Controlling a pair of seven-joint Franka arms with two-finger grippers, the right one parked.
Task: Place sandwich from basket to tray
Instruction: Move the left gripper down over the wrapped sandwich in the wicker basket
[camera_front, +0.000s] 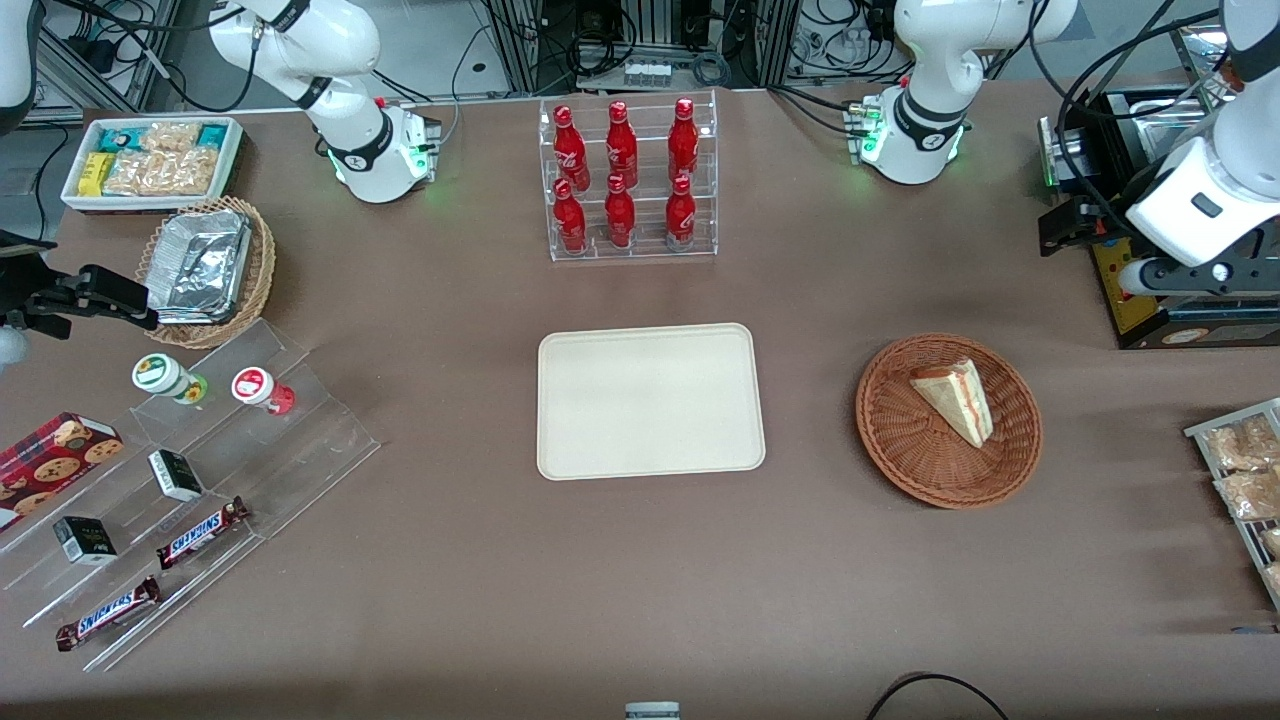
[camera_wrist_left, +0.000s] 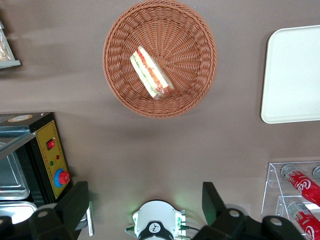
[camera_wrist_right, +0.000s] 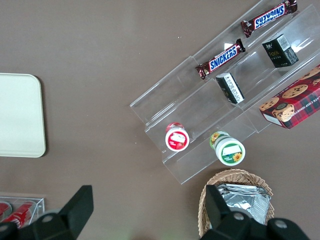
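Positioned high above the table (camera_front: 640, 560), my claw (camera_wrist_left: 145, 205) hangs at the working arm's end, farther from the front camera than the basket (camera_wrist_left: 200, 85). Its 2 fingers (camera_wrist_left: 75, 202) stand wide apart and hold nothing.

Sandwich (camera_wrist_left: 151, 73): 1 wedge, lying on its side inside the basket, well below my claw and apart from it. Striped red, pink and green filling shows along the cut edge. In the front view the sandwich (camera_front: 955, 399) sits slightly off the centre of the basket (camera_front: 905, 455), on the half farther from the camera.

Tray (camera_front: 650, 400): flat on the table, bare, well apart from my claw toward the parked arm's end, with the basket between it and my claw's end of the table. Only 1 rounded end of the tray (camera_wrist_left: 292, 75) shows in my wrist view.

Bottle rack (camera_front: 630, 180): clear plastic, holding 6 red bottles in 2 rows, farther from the front camera than the tray.

Control box (camera_wrist_left: 50, 155): yellow panel with a red knob, standing on the table near my claw.
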